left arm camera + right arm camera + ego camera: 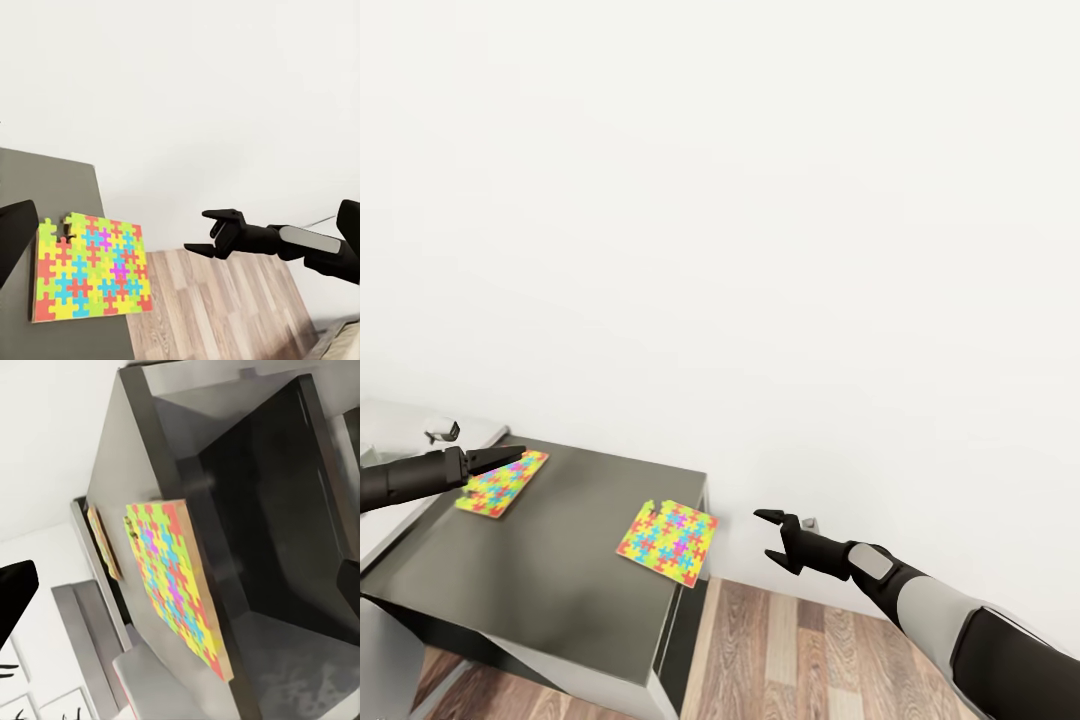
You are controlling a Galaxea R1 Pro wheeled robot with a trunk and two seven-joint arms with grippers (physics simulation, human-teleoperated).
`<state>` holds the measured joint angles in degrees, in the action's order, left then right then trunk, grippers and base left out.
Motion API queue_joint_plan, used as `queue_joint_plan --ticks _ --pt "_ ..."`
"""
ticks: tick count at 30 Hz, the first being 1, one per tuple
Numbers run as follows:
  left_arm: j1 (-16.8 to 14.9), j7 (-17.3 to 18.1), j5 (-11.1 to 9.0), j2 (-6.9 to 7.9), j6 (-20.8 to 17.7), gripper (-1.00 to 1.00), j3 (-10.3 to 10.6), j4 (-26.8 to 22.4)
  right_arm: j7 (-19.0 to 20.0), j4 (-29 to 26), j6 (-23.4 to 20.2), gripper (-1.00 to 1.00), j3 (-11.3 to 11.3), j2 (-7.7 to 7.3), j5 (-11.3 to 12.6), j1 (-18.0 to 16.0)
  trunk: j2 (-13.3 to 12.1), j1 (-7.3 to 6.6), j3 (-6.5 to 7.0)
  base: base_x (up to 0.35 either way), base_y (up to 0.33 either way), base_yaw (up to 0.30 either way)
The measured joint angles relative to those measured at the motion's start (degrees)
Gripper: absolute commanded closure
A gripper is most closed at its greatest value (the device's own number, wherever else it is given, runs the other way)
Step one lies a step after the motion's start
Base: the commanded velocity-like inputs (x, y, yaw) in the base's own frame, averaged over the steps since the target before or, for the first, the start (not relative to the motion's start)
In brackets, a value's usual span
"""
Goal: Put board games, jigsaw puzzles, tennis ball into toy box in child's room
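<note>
Counter [560,560]: a dark grey, smooth, faintly glossy top on a boxy side unit, open and black inside as seen from the right wrist view; a paler grey-white top adjoins it at the head view's left edge.
Wall [760,200]: plain white, matt, unmarked.
Floor [790,640]: wood-grain planks in mixed brown tones, beside the counter.
Near jigsaw puzzle [667,541]: a thin flat mat of red, yellow, green and blue interlocking pieces with knobbly edges, lying at the counter's right edge, one edge slightly over the rim.
Far jigsaw puzzle [501,482]: the same kind of mat, lying flat towards the counter's back left.
Left gripper [500,457]: black, over the far puzzle's edge; fingers are spread wide, holding nothing visible.
Right gripper [772,535]: black on a grey and black arm, in the air over the floor, apart from the counter; fingers spread, empty.
</note>
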<state>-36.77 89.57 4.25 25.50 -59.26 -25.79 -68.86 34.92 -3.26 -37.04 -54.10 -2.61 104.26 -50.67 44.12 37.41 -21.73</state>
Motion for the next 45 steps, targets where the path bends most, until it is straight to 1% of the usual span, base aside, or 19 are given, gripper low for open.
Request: queue_joint_plan --ticks 10,19,40,45 --pt "0.0 0.0 0.0 0.0 0.0 -1.0 0.0 0.0 0.0 0.0 0.0 -1.0 0.0 0.0 0.0 0.0 0.0 0.0 0.14 0.015 0.007 0.069" --pt "0.0 0.0 0.0 0.0 0.0 -1.0 0.0 0.0 0.1 0.0 0.0 -1.0 0.0 0.0 0.0 0.0 0.0 0.0 0.16 0.083 0.052 0.007" --pt "0.0 0.0 0.0 0.05 0.0 -1.0 -0.4 0.1 0.1 0.0 0.1 -1.0 -0.1 0.0 0.0 0.0 0.0 0.0 0.16 0.004 0.002 0.0" --pt "0.0 0.0 0.0 0.08 0.0 -1.0 -0.4 0.1 0.0 0.0 0.1 -1.0 -0.1 0.0 0.0 0.0 2.0 1.09 -0.73 0.0 0.0 0.0"
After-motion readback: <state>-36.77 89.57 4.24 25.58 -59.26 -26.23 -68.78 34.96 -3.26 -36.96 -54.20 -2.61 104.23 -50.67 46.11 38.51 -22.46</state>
